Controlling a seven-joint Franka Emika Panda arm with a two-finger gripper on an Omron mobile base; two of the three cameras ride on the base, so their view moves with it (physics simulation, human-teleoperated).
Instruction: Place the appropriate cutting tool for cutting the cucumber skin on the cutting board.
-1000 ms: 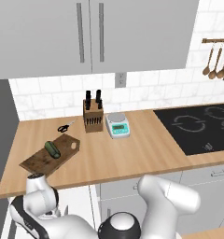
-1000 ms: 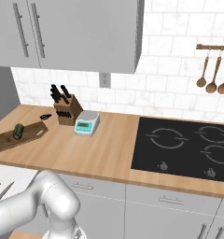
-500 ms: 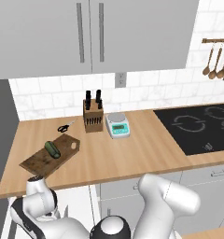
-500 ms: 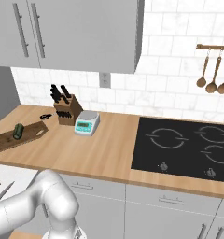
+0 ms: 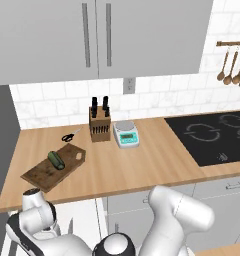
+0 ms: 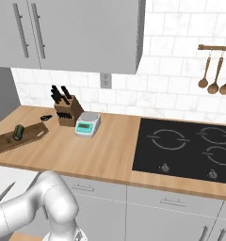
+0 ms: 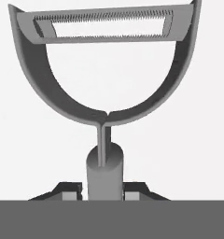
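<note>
**Peeler now pinched, board still waiting**

The cutting board lies at the counter's left end with the cucumber resting on it, scissors and knife block just behind. Down low, off the counter's front edge, the gripper, spread wide a second ago, has closed on the peeler; its handle sits between the fingertips, looped head pointing away. Lifting it to the board looks next
</note>
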